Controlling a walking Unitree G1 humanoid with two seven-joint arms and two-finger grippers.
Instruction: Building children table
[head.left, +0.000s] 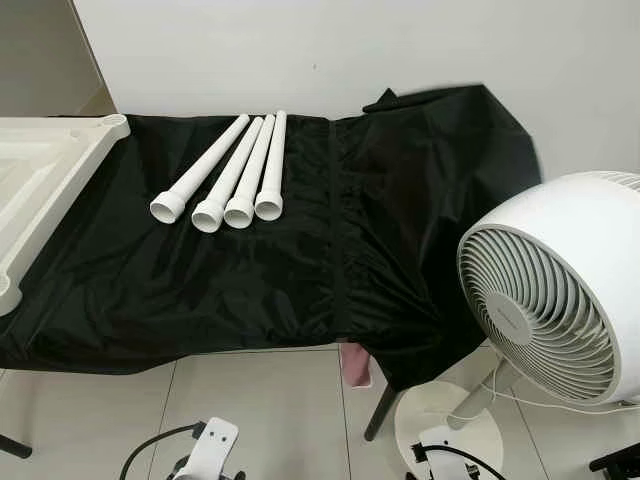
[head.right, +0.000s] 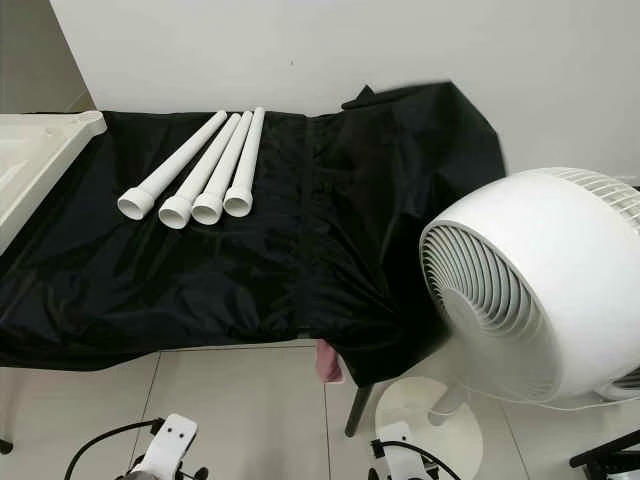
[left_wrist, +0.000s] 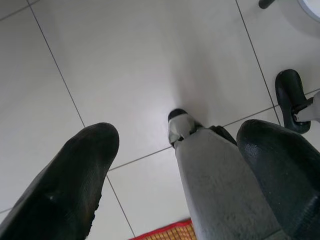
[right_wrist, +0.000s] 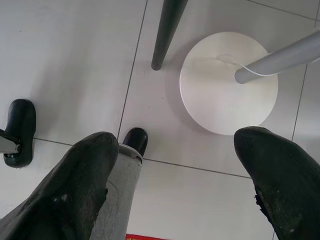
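— White wall at the back, pale tiled floor (head.left: 270, 400) below. What stood before the robot?

— A table draped in black cloth (head.left: 250, 270). On the cloth lay four white table legs (head.left: 232, 172), side by side and nearly touching, their wide open ends toward the robot and the narrow ends toward the wall.

— And the tabletop?

— A cream tabletop panel (head.left: 45, 170) rested at the table's left end, one rounded corner near the wall, just left of the legs.

— Anything on the right?

— A white fan (head.left: 560, 290) on its round base (right_wrist: 227, 82), beside the table's right end, with a dark table leg (right_wrist: 165, 30) standing next to that base.

— The arms?

— Both hung low, well below the cloth. The left gripper (left_wrist: 180, 165) pointed at the floor, fingers spread with nothing between them. The right gripper (right_wrist: 175, 175) did likewise, fingers wide apart over the tiles near the fan base.
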